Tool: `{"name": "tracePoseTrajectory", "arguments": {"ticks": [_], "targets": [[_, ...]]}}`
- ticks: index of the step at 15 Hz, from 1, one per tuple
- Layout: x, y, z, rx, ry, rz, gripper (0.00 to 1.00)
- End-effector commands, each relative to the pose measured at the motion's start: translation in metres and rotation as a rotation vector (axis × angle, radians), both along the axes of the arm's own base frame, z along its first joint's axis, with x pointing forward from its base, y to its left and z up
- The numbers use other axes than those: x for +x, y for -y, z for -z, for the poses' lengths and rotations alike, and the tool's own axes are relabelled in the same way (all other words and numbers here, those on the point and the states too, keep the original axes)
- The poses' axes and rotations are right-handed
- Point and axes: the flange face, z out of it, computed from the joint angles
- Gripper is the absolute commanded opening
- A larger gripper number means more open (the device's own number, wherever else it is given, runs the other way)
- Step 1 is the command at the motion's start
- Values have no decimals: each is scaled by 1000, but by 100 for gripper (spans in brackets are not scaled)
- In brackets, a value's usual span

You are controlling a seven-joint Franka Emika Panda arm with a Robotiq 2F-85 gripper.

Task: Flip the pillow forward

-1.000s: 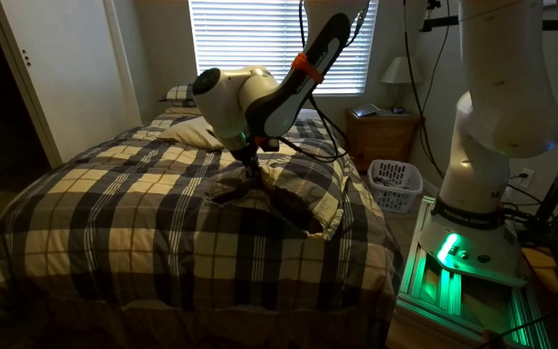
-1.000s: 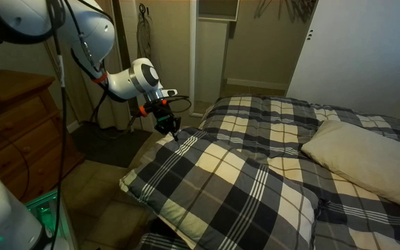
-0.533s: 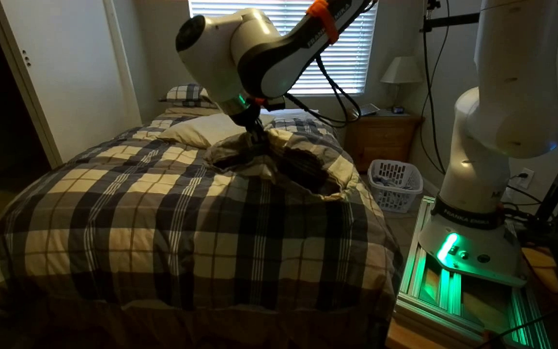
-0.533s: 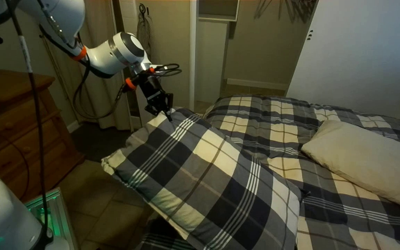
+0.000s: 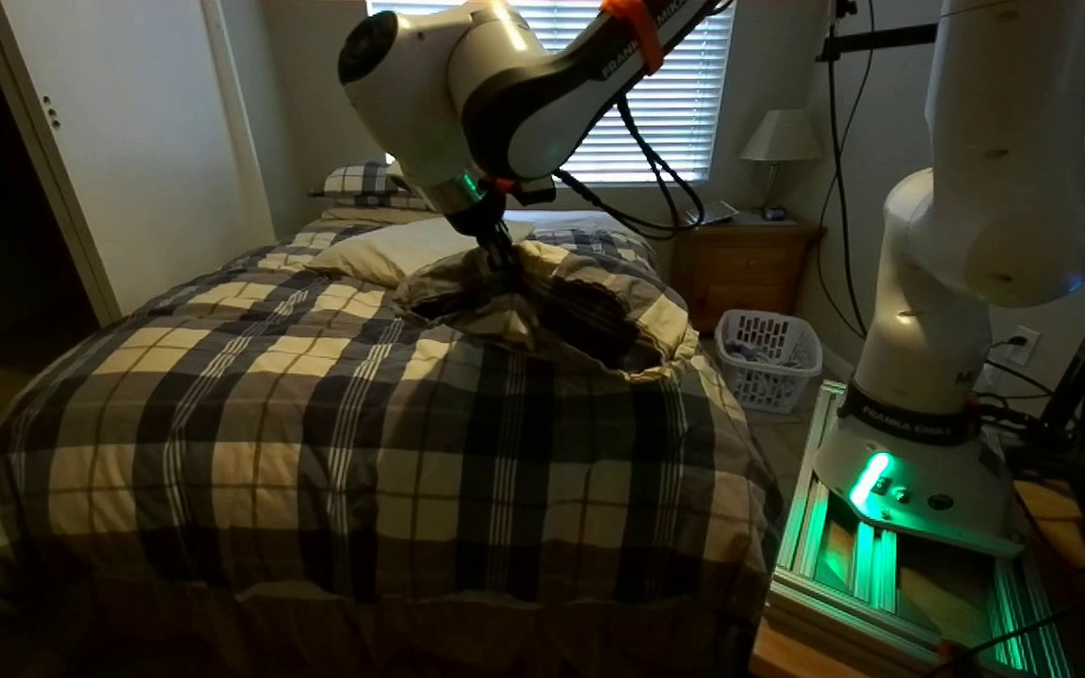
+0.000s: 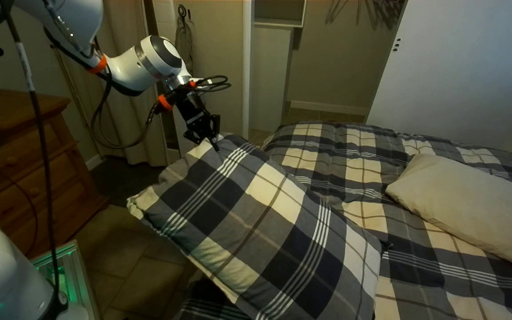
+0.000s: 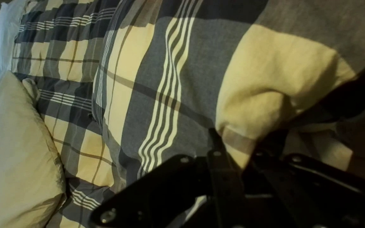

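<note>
While the hand (image 7: pixel 242 144) pinches the pillow (image 6: pixel 269 222), the base (image 5: pixel 924 494) reads "FRANKA EMIKA".

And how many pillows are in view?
3 distinguishable: the large plaid pillow in the gripper, the cream pillow on the bed, the smaller plaid pillow at its head. More may be hidden.

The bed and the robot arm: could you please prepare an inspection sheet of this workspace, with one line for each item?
Surface: plaid bedspread, slightly wrinkled.
Job's things: plaid pillow, held up at one edge, not flipped over yet.
Clutter: cream pillow, apart from the plaid pillow; spare plaid pillow at the far end.
Claw: closed on the plaid pillow's raised edge.
Cables: hang beside the arm.
Surroundings: white basket; wooden nightstand with a lamp.
</note>
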Motion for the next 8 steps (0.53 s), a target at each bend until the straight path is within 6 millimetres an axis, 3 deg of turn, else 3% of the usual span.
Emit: {"name": "tracePoseTrajectory", "arguments": {"ticks": [1,8], "targets": [[0,-1,0,0,-1,1,5],[-27,-35,-41,126,-50,-75,5]]}}
